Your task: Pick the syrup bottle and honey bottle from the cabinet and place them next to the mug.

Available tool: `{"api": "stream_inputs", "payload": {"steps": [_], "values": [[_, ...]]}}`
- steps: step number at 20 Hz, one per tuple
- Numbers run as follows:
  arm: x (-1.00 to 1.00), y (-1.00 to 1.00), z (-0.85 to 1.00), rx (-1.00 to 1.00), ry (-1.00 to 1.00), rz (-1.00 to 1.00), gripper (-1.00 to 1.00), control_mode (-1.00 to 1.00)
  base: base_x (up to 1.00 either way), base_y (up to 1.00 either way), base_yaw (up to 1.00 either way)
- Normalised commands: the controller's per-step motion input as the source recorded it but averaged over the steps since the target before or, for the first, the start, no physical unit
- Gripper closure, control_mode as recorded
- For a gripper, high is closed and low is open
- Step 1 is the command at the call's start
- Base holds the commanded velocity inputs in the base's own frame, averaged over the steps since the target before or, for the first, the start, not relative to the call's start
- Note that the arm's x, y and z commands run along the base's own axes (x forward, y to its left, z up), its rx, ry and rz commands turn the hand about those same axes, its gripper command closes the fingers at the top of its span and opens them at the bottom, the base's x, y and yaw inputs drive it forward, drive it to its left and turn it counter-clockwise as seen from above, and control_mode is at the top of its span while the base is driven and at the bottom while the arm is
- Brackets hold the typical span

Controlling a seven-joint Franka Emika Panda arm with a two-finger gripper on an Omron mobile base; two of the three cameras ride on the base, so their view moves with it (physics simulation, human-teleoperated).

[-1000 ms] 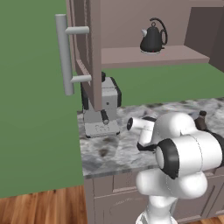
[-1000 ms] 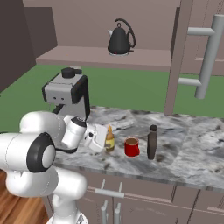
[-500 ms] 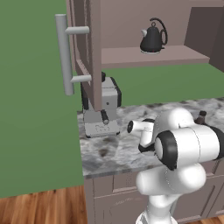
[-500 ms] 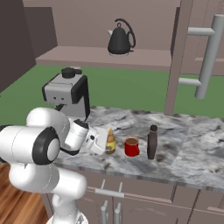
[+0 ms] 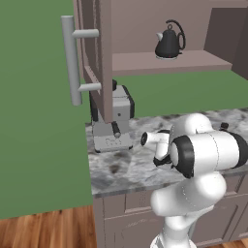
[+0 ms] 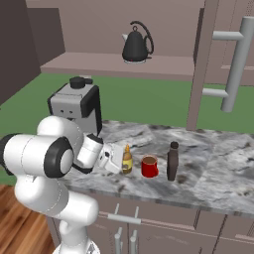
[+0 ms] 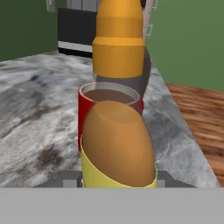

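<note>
The honey bottle (image 6: 127,159) stands upright just left of the red mug (image 6: 149,166) on the marble counter. My gripper (image 6: 118,159) is shut on it from the left. The hand view has the amber honey bottle (image 7: 117,148) close up between my fingertips, with the mug (image 7: 109,97) right behind it. Just right of the mug stands the dark brown syrup bottle (image 6: 172,161). The cabinet (image 6: 114,64) above is open, its door (image 5: 97,48) swung out. I cannot tell whether the honey bottle's base touches the counter.
A black kettle (image 6: 136,43) sits on the cabinet shelf. A grey coffee machine (image 6: 77,104) stands at the counter's left end, behind my arm. The right-hand cabinet door with its bar handle (image 6: 238,64) juts out above the counter. Drawers (image 6: 124,218) lie below the front edge.
The arm's elbow has swung a little and the hand has nudged the honey bottle slightly toward the mug. The mug and syrup bottle have stayed put.
</note>
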Motion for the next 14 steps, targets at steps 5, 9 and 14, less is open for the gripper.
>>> {"api": "stream_inputs", "payload": {"steps": [5, 9, 14], "values": [[0.05, 0.00, -0.01, 0.00, -0.02, 0.01, 1.00, -1.00, 0.00, 0.00, 0.00], [0.00, 0.00, -0.16, 0.00, -0.04, 0.00, 1.00, -1.00, 0.00, 0.00, 0.00], [0.00, 0.00, -0.22, 0.00, -0.02, 0.00, 1.00, -1.00, 0.00, 0.00, 0.00]]}}
